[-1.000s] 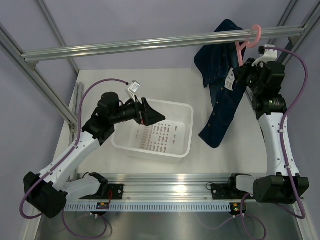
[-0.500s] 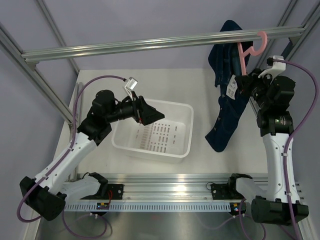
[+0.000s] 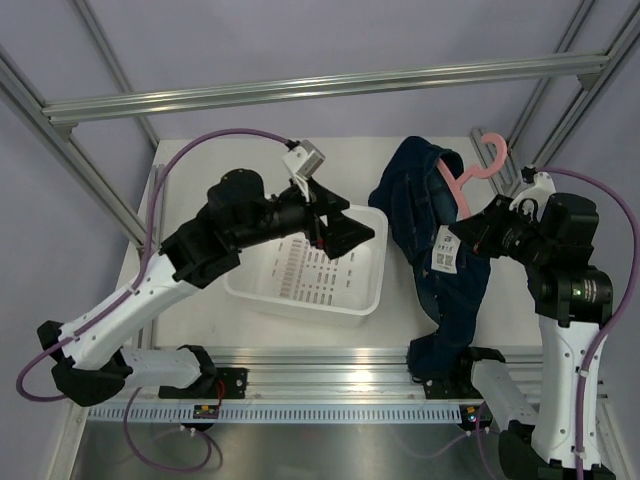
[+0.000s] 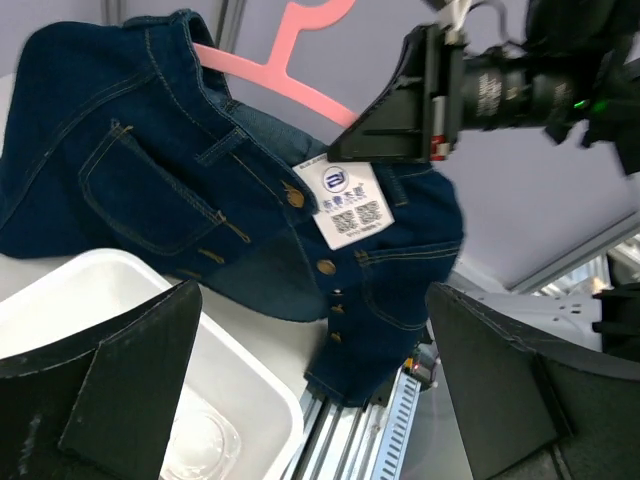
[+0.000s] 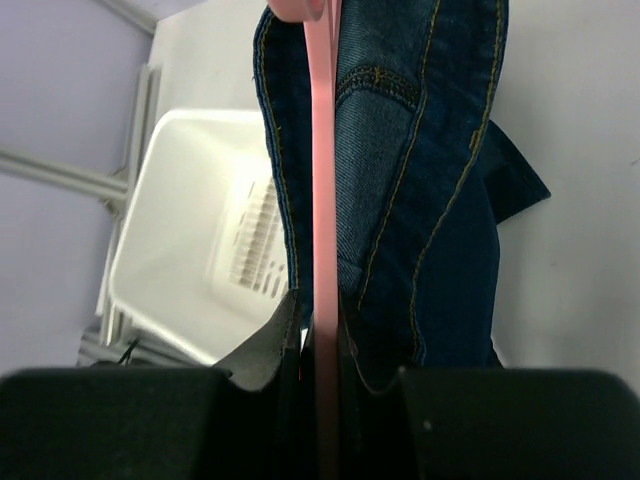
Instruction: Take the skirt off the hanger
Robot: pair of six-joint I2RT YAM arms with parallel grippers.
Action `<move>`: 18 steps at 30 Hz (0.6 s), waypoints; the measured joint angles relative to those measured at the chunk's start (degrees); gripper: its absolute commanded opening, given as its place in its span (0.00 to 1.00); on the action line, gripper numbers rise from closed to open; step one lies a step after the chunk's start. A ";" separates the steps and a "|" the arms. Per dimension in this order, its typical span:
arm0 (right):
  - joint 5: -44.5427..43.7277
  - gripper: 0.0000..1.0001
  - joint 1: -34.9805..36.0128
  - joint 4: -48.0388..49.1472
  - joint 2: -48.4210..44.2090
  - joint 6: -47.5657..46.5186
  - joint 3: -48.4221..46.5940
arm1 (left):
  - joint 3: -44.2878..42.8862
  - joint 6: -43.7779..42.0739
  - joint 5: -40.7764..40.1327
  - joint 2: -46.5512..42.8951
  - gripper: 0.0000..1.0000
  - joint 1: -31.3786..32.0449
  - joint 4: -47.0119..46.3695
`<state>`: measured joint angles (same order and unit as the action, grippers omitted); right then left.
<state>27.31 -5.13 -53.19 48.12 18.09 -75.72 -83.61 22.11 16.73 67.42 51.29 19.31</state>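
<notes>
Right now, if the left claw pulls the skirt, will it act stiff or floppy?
Probably floppy: the skirt drapes and folds below the hanger. It likely has some weight, since the denim looks thick. It may catch rather than slip, as its waist wraps the hanger that the right claw grips.

Skirt [image 3: 415,200]: was dark navy denim, with tan-gold stitching and small brass-coloured buttons.
Hanger [image 5: 325,200]: was plain light pink.
Tag [image 4: 350,203]: was white, printed with a dark blue logo and black square code patterns.
Bin [image 3: 300,302]: was white, with rows of dark slots across its floor.
Cables [image 3: 190,165]: were purple.
Arm links [image 3: 125,320]: were white, with black joints.
Table [image 3: 350,165]: was off-white.
Rail [image 3: 300,90]: was silver-grey.
</notes>
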 measured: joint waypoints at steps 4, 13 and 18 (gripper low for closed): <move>4.20 0.00 0.31 -7.26 -1.66 -0.13 -3.67 | -0.11 -3.54 -5.20 4.55 0.99 5.86 0.87; 9.05 0.00 2.58 -13.49 -5.86 -0.50 -1.88 | -8.96 -7.50 -16.70 16.39 0.98 15.50 4.24; 10.27 0.00 3.74 -13.57 -6.49 -0.48 1.75 | -13.64 -7.56 -18.99 17.94 0.97 17.44 4.66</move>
<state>37.58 -1.39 -66.76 41.63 17.61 -73.97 -97.25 14.55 -2.26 85.36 68.73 23.97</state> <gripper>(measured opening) 0.198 0.982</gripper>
